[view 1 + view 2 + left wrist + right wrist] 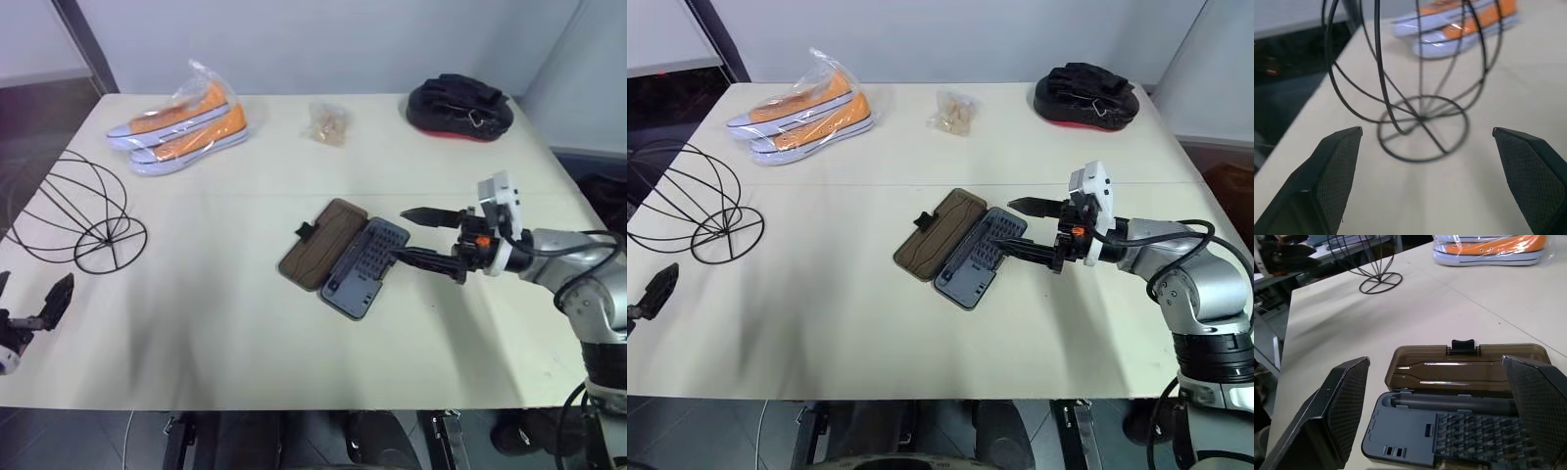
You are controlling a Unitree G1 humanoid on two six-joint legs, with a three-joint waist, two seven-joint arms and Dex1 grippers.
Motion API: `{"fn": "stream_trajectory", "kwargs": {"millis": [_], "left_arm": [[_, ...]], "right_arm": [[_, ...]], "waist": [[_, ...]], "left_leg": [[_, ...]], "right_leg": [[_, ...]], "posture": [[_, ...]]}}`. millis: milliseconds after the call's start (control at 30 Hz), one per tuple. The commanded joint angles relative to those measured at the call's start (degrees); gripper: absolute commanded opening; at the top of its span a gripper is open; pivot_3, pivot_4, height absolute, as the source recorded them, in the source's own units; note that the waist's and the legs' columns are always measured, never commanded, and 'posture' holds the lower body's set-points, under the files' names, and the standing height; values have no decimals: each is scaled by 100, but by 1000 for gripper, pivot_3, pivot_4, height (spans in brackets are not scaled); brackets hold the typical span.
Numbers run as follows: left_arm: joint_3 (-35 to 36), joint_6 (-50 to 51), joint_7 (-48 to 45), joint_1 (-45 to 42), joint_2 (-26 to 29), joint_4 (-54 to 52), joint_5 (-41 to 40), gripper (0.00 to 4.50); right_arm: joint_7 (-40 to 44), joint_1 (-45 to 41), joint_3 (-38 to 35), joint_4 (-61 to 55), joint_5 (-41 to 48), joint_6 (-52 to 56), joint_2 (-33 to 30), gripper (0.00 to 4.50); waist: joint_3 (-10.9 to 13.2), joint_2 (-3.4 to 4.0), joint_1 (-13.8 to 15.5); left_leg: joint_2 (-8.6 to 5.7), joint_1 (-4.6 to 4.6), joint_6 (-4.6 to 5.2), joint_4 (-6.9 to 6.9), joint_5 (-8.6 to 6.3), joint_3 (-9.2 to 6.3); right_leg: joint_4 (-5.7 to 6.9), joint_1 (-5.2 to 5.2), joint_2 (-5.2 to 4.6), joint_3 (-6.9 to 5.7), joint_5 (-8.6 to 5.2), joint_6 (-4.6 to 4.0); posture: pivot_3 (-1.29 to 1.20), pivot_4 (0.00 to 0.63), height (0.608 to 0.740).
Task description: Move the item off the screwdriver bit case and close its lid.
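The item, a black wire globe, stands on its ring base near the table's left edge, far from the case. My left gripper is open wide in front of it, with nothing between its fingers. The screwdriver bit case lies mid-table, its dark grey tray showing rows of bits and a slim driver. The smoky-brown lid lies flat and open on the tray's left side, latch tab outward. My right gripper is open just right of the tray, pointing at it.
Bagged orange sneakers lie at the back left. A small clear bag sits at the back middle and a black-and-red pouch at the back right. The table's front edge runs well below the case.
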Motion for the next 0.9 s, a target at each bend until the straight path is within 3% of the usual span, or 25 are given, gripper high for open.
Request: {"fn": "stream_trajectory", "kwargs": {"millis": [33, 100, 167, 267, 333, 400, 633, 900], "left_arm": [[533, 719, -945, 851, 341, -846, -1231, 4456], [445, 920, -1216, 1039, 676, -1072, -1486, 4456], [45, 1117, -1020, 632, 1103, -1279, -1738, 4456], [-1040, 1301, -398, -634, 1578, -1298, -1716, 4456], [-2073, 1366, 84, -1741, 1600, -1104, -1284, 4456], [-2972, 1332, 311, -2619, 1514, -860, -731, 4456], [-4989, 1559, 568, -4346, 857, 328, 447, 4456], [-6460, 1659, 329, -5758, -101, 1592, 1503, 4456]], "right_arm": [[109, -106, -40, 68, -92, -148, -6, 4500], [145, -89, -24, 64, -148, -188, -14, 4500], [153, -46, -56, 10, -180, -213, -47, 4500], [70, 43, -185, -182, -118, -122, -94, 4500], [-2, 192, -323, -408, -64, -61, -159, 4500], [-90, 368, -502, -670, -41, -23, -243, 4500], [-357, 948, -1161, -1509, 236, 389, -641, 4500], [-821, 1698, -2077, -2242, 553, 793, -810, 4500]], "waist": [[1, 3, -5], [1, 5, 31], [2, 14, 85], [-2, 31, 163], [-4, 31, 142], [-2, 27, 132], [-3, 28, 48], [0, 20, 37]], "left_leg": [[-1, 1, 1, -2, -1, 3], [-2, 1, 1, -2, -1, 3], [-3, 2, 1, 0, 0, 2], [-3, 5, 0, 7, 2, 0], [-4, 3, 1, 13, 2, 2], [-13, 4, 3, 14, 1, 5], [-11, 1, 6, 3, 0, 9], [-14, 1, 7, 17, 0, 6]], "right_leg": [[-7, 2, -3, 1, -4, -7], [-7, 2, -4, 0, -5, -8], [-4, 4, -6, -4, -5, -9], [0, 10, -1, -8, -5, -10], [0, 13, 5, -9, -4, -7], [2, 13, 6, -9, -1, -1], [10, -2, 29, -10, 10, 21], [12, 10, 34, -14, 11, 24]], "posture": [[0, 150, 740], [0, 150, 740], [0, 150, 740], [0, 150, 740], [0, 150, 740], [0, 150, 740], [0, 150, 740], [0, 150, 740]]}}
